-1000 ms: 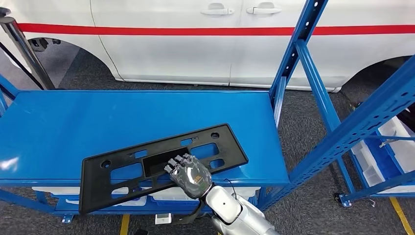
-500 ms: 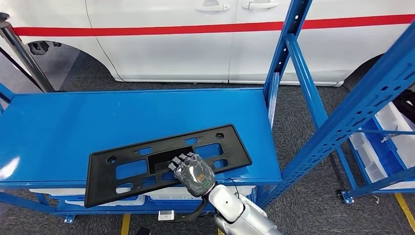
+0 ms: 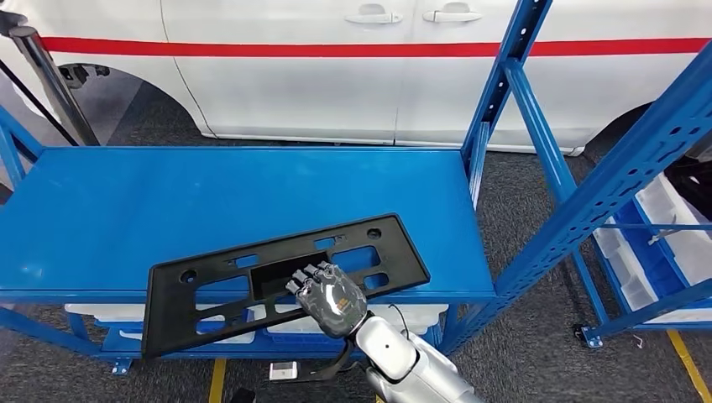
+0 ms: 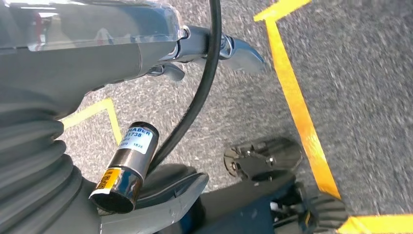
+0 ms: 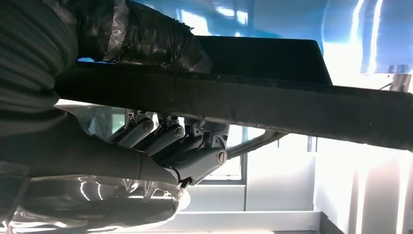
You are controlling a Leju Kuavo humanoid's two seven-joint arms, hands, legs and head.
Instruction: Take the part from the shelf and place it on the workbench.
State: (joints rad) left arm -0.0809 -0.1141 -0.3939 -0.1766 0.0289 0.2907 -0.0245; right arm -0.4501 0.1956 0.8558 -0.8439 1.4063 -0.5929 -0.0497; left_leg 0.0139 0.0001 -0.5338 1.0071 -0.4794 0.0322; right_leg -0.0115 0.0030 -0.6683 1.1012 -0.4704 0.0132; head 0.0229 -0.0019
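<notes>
One robot hand, the right robot hand (image 3: 329, 300), is clamped on the near long edge of a flat black plastic panel with rectangular cut-outs (image 3: 277, 273). In the right wrist view the thumb lies on one face of the panel's edge (image 5: 253, 105) and the darker fingers (image 5: 195, 146) curl against the other face, so the panel is gripped between them.

Most of the task looks still to be done, judging by how things lie. The panel is out over the flat blue metal desk (image 3: 168, 201). The end to the right of the robot hand lies over the desk's surface, while the end to its left sticks out past the near edge, above the floor. Whether the panel still rests on the desk or is held just above it cannot be told. What seems left is to carry it back, away from the desk, still held.

The left robot hand (image 4: 73, 63) hangs at the robot's side above grey carpet with yellow tape lines (image 4: 297, 112); its fingers are open.

Beyond the robot hand, past the far edge of the desk, stands a white van with a red stripe (image 3: 378, 50). To the right of the robot hand rise the blue perforated uprights of a shelf frame (image 3: 504, 92), with white bins (image 3: 672, 243) further right. White bins (image 3: 411, 315) also sit under the desk. The nearest upright is close to the panel's right end and could catch it if the panel swings that way.
</notes>
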